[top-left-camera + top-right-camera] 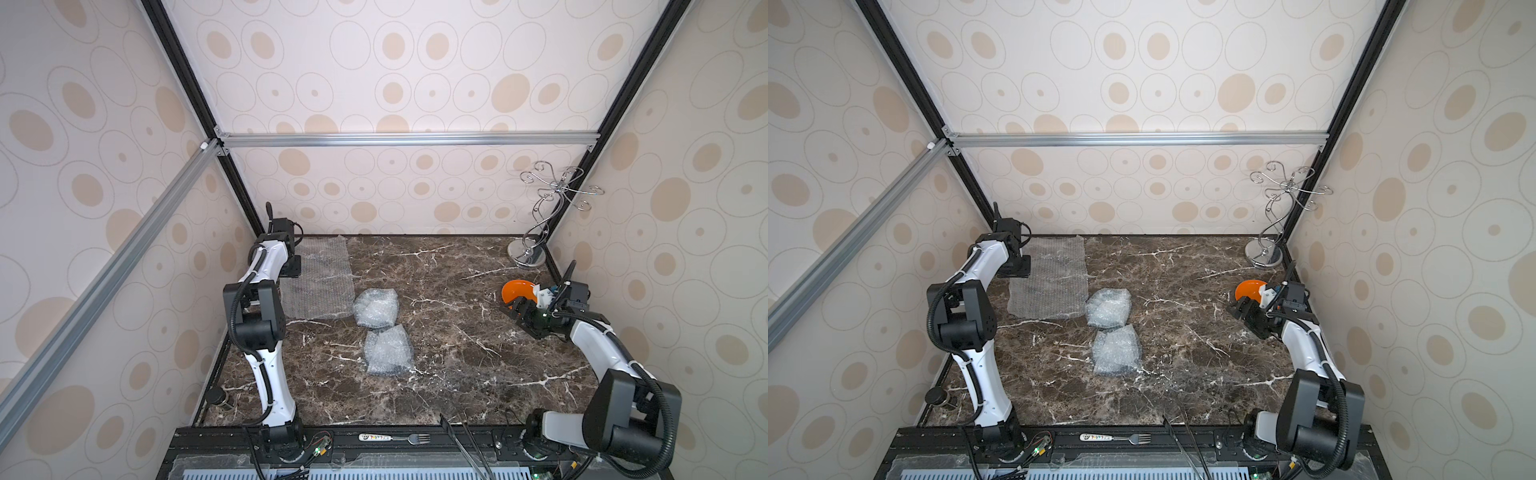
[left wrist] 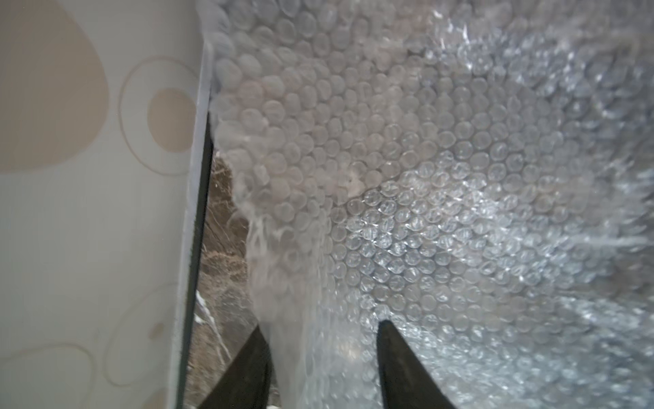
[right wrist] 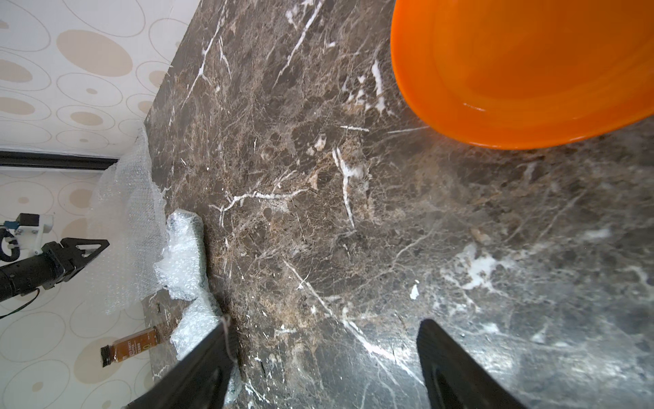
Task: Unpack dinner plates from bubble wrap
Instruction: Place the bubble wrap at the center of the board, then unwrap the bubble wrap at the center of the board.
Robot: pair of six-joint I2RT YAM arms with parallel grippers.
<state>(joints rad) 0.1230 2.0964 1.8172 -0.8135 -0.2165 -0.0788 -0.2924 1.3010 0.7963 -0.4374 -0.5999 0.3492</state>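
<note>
My orange plate (image 1: 517, 291) sits bare at the worktop's (image 1: 457, 353) right edge, near the far corner. My right gripper (image 3: 325, 324) is beside it, jaws apart and empty. One bubble wrap sheet (image 1: 320, 282) is partly raised off the worktop at the far left corner, with my left gripper (image 2: 320, 325) over its edge, jaws apart. Mid-worktop, the farther bundle (image 1: 375, 307) and nearer bundle (image 1: 388, 351) are unopened, so I judge one unwrapped and two left.

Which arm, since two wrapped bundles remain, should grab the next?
Left, probably: left gripper over the partly raised clear bubble wrap sheet beside the far bubble-wrapped bundle; right gripper farther, by the glossy orange plate.
</note>
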